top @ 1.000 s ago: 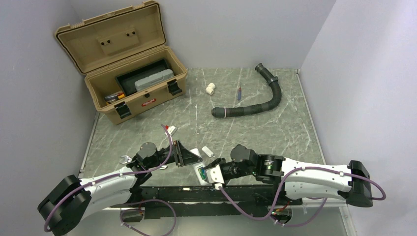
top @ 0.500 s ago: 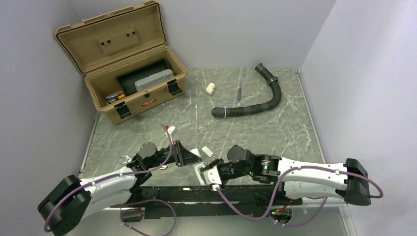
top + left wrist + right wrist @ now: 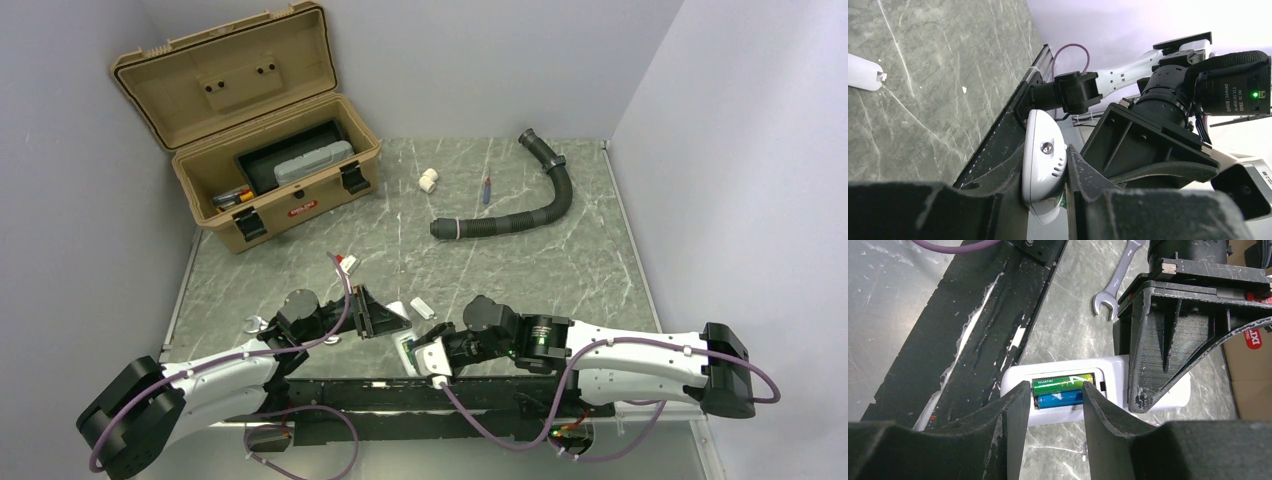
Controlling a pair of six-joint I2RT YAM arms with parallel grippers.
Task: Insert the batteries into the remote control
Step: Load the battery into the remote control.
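The right arm has crept slightly toward the left of the top view since a second ago; everything else lies as it did. The right gripper (image 3: 1055, 388) hangs over the remote control (image 3: 1060, 416) with its jaws parted and nothing between them. In the gap of its wrist view the open compartment shows the green battery (image 3: 1063, 381) above the blue battery (image 3: 1060, 399), side by side and touching. The left gripper (image 3: 1044, 170) is clamped on the remote's other end, its fingers (image 3: 1075, 170) pressing both faces of the white shell. From above, the remote sits at lower centre of the table (image 3: 520, 270), between the two wrists. A small white cover piece (image 3: 422, 307) lies just right of its upper end, and a wrench (image 3: 1118, 277) lies near the top of the right wrist view.
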